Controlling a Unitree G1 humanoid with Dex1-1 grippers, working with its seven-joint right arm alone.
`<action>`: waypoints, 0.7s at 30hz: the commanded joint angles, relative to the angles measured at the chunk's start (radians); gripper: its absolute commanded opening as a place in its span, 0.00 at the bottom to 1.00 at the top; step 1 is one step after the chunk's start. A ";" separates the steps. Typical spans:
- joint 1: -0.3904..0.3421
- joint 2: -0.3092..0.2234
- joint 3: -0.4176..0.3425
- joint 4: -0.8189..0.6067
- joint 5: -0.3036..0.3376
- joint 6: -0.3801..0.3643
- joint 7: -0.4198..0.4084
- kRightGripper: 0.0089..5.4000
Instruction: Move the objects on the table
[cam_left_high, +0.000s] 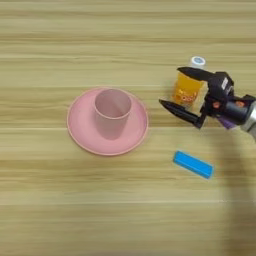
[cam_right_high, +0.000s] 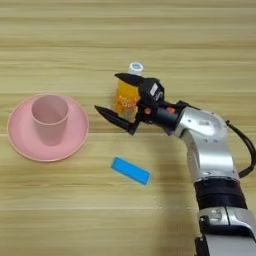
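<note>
Now | pincer (cam_right_high: 116, 96) wide open, holds nothing, fingers in front of orange-juice bottle (cam_left_high: 187, 89) standing on desk (cam_left_high: 125, 210) right of pink plate (cam_left_high: 80, 127) | advice: close low on body, keep upright.

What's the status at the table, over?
Right tool open, fingers in front of the juice bottle, not closed on it. Pink cup upright on the pink plate. Blue block lies near, clear of the bottle.
</note>
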 joint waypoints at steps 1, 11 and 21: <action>-0.088 -0.056 -0.056 -0.055 0.045 0.003 -0.030 0.99; -0.127 -0.068 -0.107 -0.013 0.063 0.003 -0.080 0.99; -0.183 -0.048 -0.090 0.081 0.015 0.014 -0.178 0.99</action>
